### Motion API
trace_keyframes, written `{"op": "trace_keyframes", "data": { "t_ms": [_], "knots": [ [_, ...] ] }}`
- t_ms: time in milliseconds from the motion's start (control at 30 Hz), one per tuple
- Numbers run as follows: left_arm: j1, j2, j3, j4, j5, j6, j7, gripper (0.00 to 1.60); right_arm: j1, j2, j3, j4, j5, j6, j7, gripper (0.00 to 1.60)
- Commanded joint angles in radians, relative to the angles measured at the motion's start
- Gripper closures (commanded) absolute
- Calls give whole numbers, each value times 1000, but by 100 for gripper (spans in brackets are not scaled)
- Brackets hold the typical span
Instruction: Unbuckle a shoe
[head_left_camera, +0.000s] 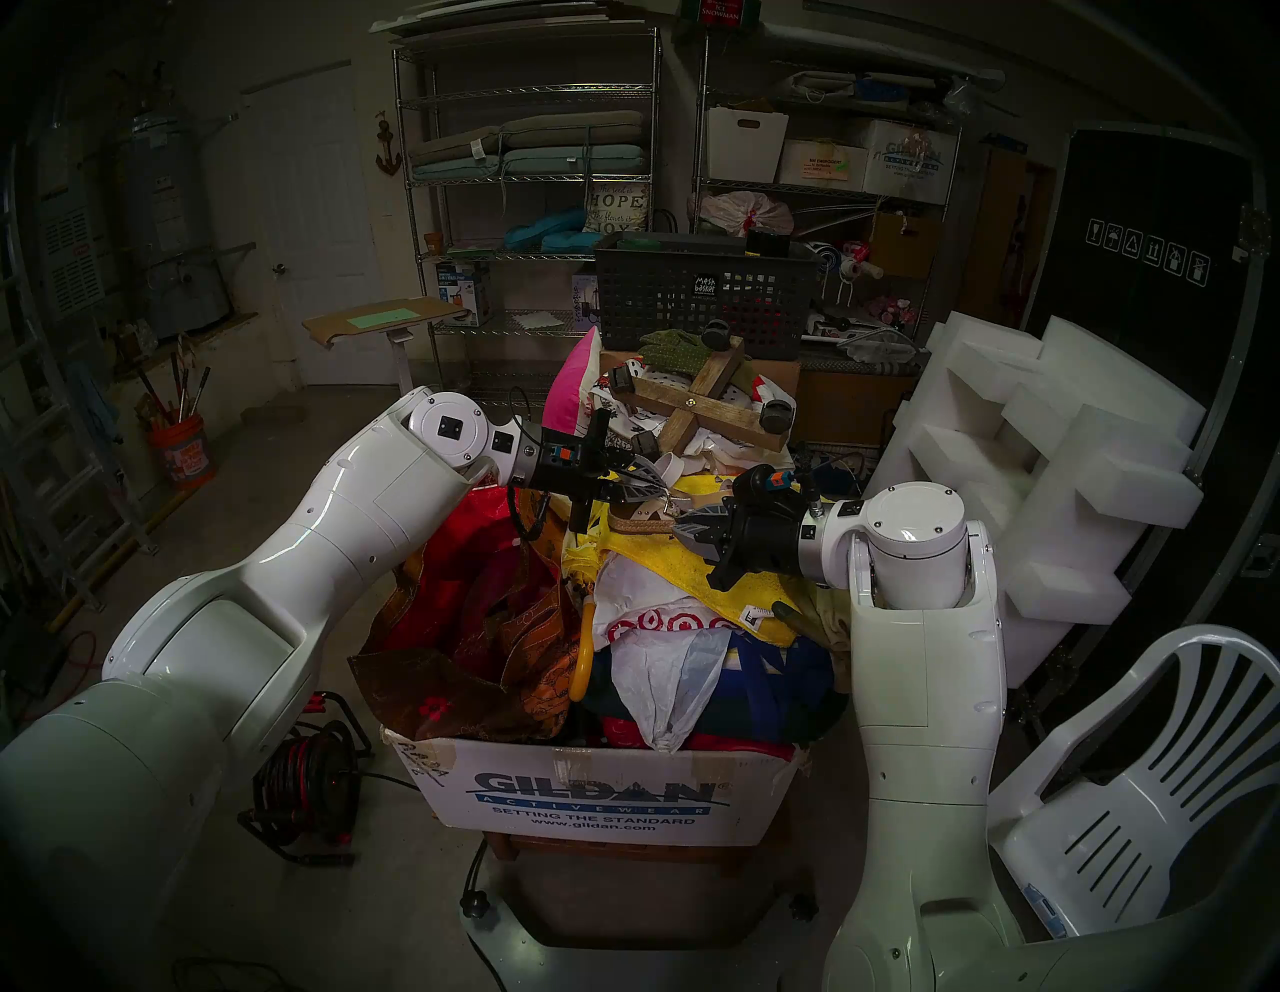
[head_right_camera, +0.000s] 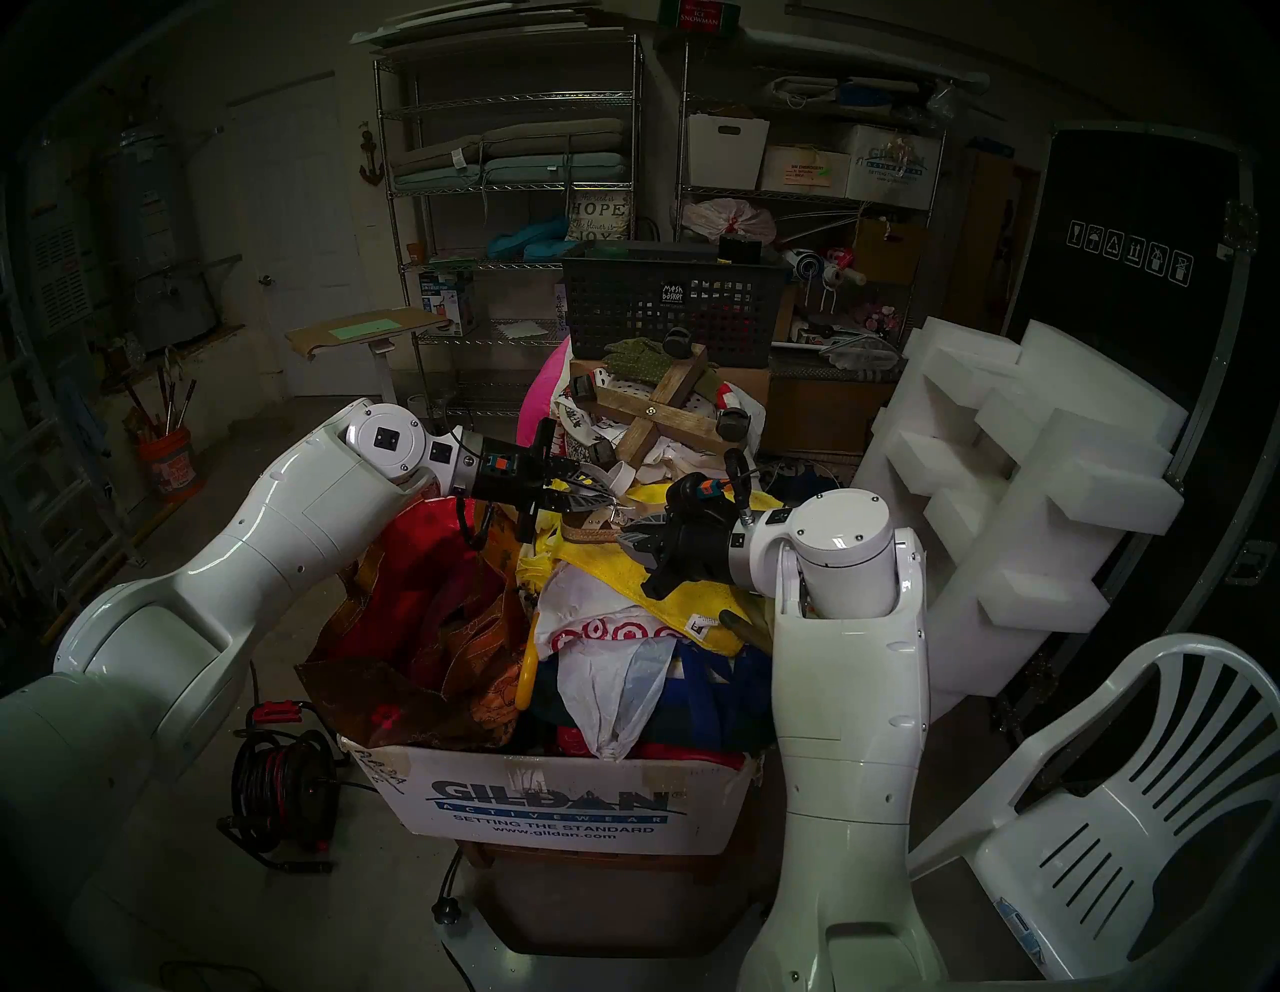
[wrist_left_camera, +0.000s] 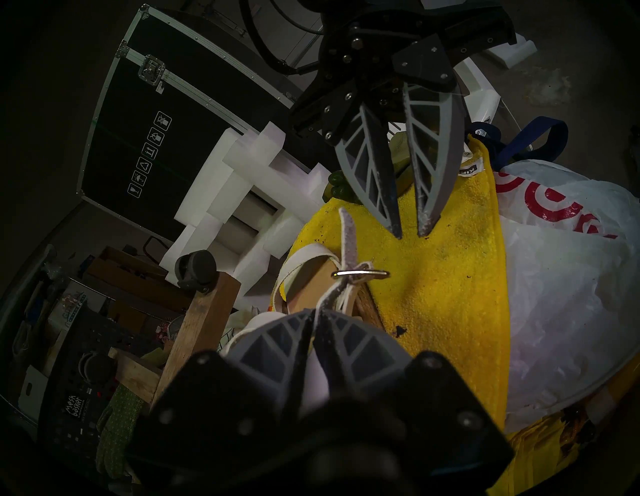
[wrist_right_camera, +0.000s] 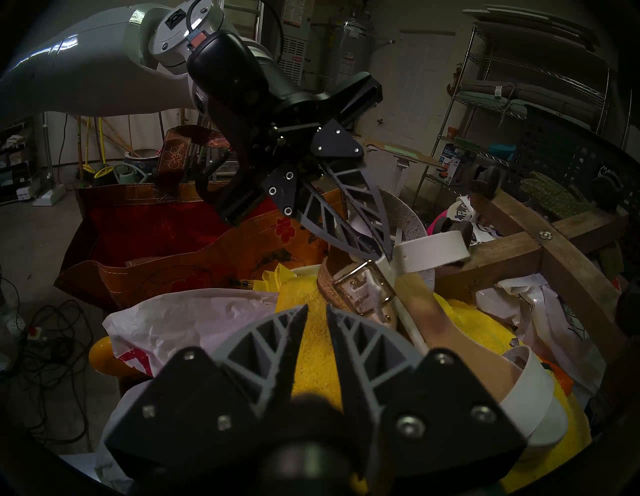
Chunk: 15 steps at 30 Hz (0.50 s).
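Gildan carton (head_left_camera: 596, 790) sits closest to the head camera at 6 o'clock, heaped with bags and cloth. On top of the heap lies a yellow towel (head_left_camera: 665, 564).

From 9 o'clock the left arm reaches in over the pile. The left gripper (head_left_camera: 651, 483) is clamped on the ankle strap (wrist_left_camera: 329, 298) of the sandal (head_left_camera: 641, 519), with the jaws pressed together and the strap pinched between them. In the left wrist view the strap runs from that pinch up toward 12 o'clock and passes through the metal buckle (wrist_left_camera: 360, 274). The strap tail (wrist_left_camera: 346, 223) stands loose past the buckle.

The cream sandal rests on the towel between the two claws. In the right wrist view its long axis runs from about 10 o'clock at the heel to 4 o'clock at the wide toe band (wrist_right_camera: 533, 398).

Coming from 3 o'clock, the right gripper (head_left_camera: 682, 530) hangs just beside the sandal. Its jaws are parted by a narrow gap and nothing lies between them.

From its own camera the buckle (wrist_right_camera: 363, 287) lies at about 4 o'clock, near the fingertips but apart from them. In the left wrist view, the loose tail comes closer to the right claw than the buckle frame does. With the left claw busy anchoring the strap, the free right claw is probably the one to take the tail and work it back out of the buckle.
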Motion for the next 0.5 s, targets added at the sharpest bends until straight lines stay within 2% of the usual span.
{"op": "trace_keyframes", "data": {
  "t_ms": [0,267,467],
  "knots": [
    [-11,14,-15,-27,-9,3,1,94,16,-12,-10,-22,-2,-1,-12,83],
    [-5,23,-15,-46,-11,11,2,94,15,-13,-12,-25,-1,-5,-20,81],
    [1,30,-15,-62,-13,20,2,93,13,-11,-14,-27,0,-6,-19,67]
  ]
}}
